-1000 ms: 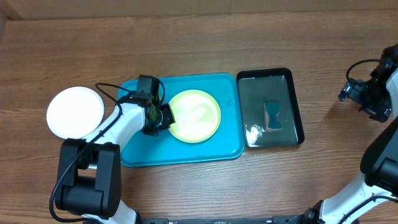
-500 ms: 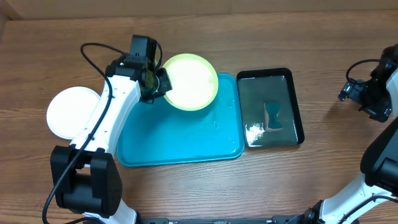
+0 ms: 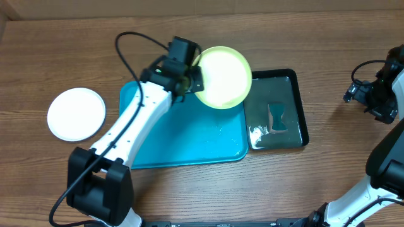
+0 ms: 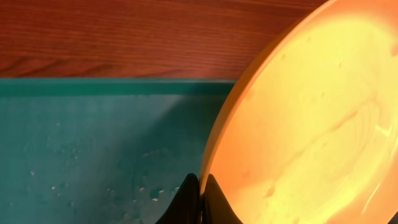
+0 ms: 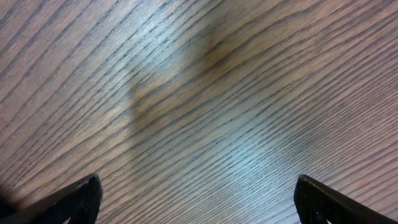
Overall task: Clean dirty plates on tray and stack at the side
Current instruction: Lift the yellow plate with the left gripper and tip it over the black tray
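Left fingers clench the rim of a round, glossy pale yellow plate, held face-up at upper centre over the far right corner of the droplet-speckled turquoise tray. A white plate lies at left on the wood-grain surface. Right fingers are spread wide.

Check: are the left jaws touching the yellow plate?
Touching. The left wrist view shows the left gripper with its jaws pinched on the rim of the yellow plate, no gap visible.
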`<state>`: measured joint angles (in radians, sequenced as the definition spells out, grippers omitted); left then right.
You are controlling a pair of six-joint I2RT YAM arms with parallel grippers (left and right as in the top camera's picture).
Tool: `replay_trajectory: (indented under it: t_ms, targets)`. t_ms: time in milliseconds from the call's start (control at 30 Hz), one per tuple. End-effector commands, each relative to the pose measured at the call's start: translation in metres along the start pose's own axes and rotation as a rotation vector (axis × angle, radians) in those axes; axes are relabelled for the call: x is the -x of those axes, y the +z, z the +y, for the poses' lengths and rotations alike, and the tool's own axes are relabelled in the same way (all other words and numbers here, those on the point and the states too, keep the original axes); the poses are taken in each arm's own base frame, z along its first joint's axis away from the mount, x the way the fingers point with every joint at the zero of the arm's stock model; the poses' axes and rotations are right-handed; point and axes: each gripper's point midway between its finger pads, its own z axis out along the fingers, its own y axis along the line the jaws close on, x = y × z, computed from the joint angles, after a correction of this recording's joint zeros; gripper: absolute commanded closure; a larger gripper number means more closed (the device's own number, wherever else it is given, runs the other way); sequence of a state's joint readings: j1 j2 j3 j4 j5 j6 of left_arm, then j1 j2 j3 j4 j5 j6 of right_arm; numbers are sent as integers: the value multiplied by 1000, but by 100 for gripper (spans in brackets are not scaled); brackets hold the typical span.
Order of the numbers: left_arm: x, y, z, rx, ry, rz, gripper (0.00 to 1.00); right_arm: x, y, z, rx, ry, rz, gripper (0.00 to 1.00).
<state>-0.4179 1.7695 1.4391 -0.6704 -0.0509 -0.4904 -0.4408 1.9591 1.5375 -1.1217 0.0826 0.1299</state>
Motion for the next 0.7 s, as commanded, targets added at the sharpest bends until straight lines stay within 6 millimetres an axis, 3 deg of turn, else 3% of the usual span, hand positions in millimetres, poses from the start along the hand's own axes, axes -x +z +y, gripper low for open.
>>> replay_trajectory:
  t_ms: [0,300,667]
  targets:
    - [12,-7,-16,49,58,-98,96,9,-13,0,6,4,-45,0]
    - [23,-22,-51,144,183,-289,96,9,-13,0,6,4,-45,0]
    - [49,-54,-84,271,373,-535,96,9,-13,0,6,4,-45,0]
